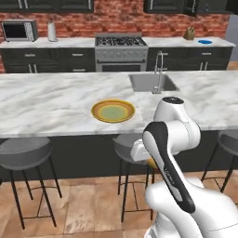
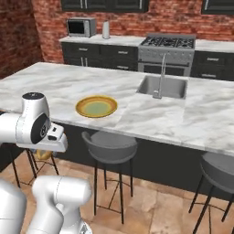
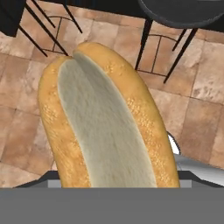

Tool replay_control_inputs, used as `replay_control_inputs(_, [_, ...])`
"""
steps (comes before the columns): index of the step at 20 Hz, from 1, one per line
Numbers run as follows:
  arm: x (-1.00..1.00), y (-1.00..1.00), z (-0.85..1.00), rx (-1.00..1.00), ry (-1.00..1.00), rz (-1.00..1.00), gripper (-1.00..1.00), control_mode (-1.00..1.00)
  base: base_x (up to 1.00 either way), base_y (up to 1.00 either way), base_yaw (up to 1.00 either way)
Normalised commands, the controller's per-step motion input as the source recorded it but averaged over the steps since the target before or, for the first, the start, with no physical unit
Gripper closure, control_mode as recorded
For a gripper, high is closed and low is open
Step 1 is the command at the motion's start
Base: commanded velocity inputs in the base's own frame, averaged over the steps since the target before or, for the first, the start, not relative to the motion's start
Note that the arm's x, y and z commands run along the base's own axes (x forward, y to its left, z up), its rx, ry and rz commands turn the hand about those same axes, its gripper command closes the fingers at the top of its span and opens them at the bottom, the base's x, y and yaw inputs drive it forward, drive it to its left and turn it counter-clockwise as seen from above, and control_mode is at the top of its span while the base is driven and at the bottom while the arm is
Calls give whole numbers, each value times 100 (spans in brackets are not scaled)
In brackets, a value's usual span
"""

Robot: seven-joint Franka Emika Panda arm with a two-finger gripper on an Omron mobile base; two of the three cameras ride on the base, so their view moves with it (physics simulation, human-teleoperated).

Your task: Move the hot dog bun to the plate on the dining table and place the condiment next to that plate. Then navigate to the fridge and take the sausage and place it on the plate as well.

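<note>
Right up close, the hot dog bun [image 3: 103, 127] sits held in the claw [image 2: 43, 154], high over the floor by the stools. Lift it high above the counter [image 1: 46, 102] edge, then lower it gently onto the plate [image 1: 113, 111].

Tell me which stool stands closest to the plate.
The middle stool, tucked under the dining table edge just below the plate. The other stools sit further along the table, off to either side.

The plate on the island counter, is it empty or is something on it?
Empty. The plate shows only its bare green centre; the hot dog bun is held over the floor.
</note>
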Motion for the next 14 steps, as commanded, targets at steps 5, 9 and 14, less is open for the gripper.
replay_control_inputs(5, [0, 0, 0, 0, 0, 0, 100, 100, 66, 60, -36])
replay_control_inputs(9, [0, 0, 0, 0, 0, 0, 100, 100, 65, 43, -39])
replay_control_inputs(14, [0, 0, 0, 0, 0, 0, 100, 100, 67, 40, -38])
